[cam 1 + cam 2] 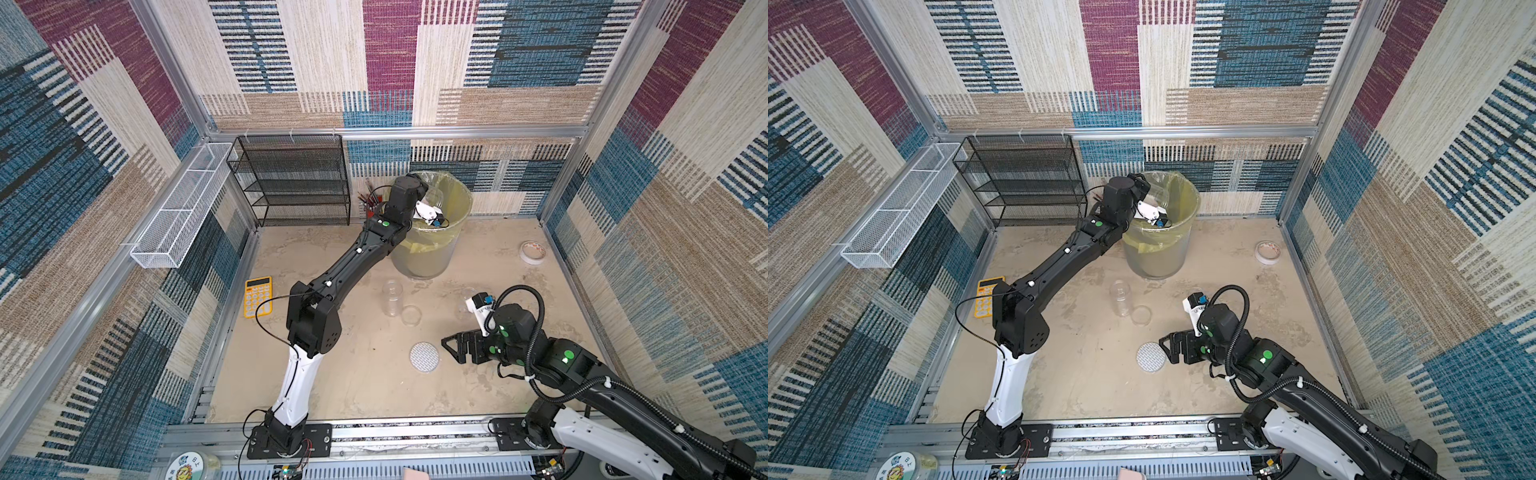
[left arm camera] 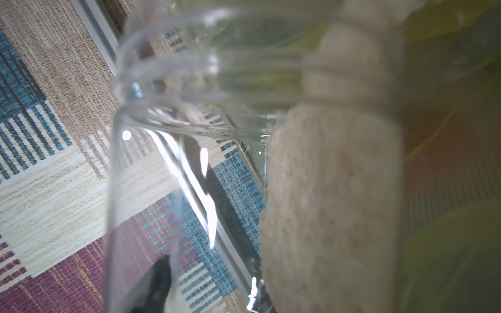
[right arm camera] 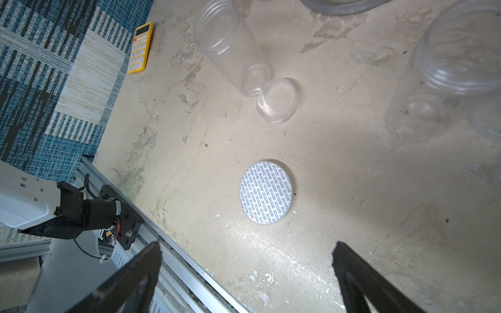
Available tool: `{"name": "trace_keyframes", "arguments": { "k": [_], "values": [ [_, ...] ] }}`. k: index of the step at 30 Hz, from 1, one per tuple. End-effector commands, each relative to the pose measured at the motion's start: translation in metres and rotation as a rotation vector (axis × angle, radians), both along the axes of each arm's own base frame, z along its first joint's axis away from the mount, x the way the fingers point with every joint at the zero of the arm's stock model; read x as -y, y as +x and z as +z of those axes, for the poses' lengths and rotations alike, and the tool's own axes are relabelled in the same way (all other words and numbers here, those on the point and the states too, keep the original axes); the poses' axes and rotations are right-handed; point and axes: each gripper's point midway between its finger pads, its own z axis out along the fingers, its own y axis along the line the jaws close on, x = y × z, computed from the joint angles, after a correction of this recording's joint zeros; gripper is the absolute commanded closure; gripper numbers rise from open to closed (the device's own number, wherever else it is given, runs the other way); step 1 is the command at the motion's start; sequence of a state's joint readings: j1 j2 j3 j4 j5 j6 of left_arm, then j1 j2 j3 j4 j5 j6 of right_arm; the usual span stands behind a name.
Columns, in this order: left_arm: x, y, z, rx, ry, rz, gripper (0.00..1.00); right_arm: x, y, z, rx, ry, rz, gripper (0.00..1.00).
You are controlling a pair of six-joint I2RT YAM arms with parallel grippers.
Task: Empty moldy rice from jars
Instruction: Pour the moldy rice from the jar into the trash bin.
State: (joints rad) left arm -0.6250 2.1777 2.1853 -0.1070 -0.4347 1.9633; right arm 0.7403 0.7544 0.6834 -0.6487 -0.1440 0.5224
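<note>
My left gripper (image 1: 429,194) is shut on a clear jar (image 2: 189,135), held tilted over the bin with the yellow bag (image 1: 462,198). Pale moldy rice (image 2: 325,203) lies along the jar's wall towards its threaded mouth. One dark finger (image 2: 158,284) shows against the jar. On the table a tall empty jar (image 1: 392,297) stands with a clear lid (image 1: 411,315) beside it. A wider clear jar (image 3: 458,54) stands by the right wrist. My right gripper (image 3: 246,245) hangs open and empty next to the white grid-patterned lid (image 3: 267,192), which lies flat.
A yellow calculator (image 1: 257,296) lies at the left of the table and a tape roll (image 1: 533,251) at the right. A black mesh rack (image 1: 291,178) stands at the back left, and a white wire basket (image 1: 183,208) hangs on the left wall. Pencils (image 1: 371,203) show behind the left arm.
</note>
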Motion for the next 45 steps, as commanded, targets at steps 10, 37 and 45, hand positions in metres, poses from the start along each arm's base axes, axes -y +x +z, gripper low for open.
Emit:
{"name": "trace_keyframes", "arguments": {
  "k": [10,37,45],
  "values": [
    [0.016,-0.011,0.022,0.13,0.106,-0.076,0.54,-0.003,-0.003,0.012,0.019,0.055,0.006,0.01],
    [0.037,-0.029,-0.011,0.056,0.197,-0.133,0.54,-0.001,-0.011,0.011,0.008,0.072,0.02,0.01],
    [0.034,-0.024,0.006,0.077,0.156,-0.12,0.55,-0.004,-0.01,0.01,0.005,0.079,0.027,0.0]
  ]
}}
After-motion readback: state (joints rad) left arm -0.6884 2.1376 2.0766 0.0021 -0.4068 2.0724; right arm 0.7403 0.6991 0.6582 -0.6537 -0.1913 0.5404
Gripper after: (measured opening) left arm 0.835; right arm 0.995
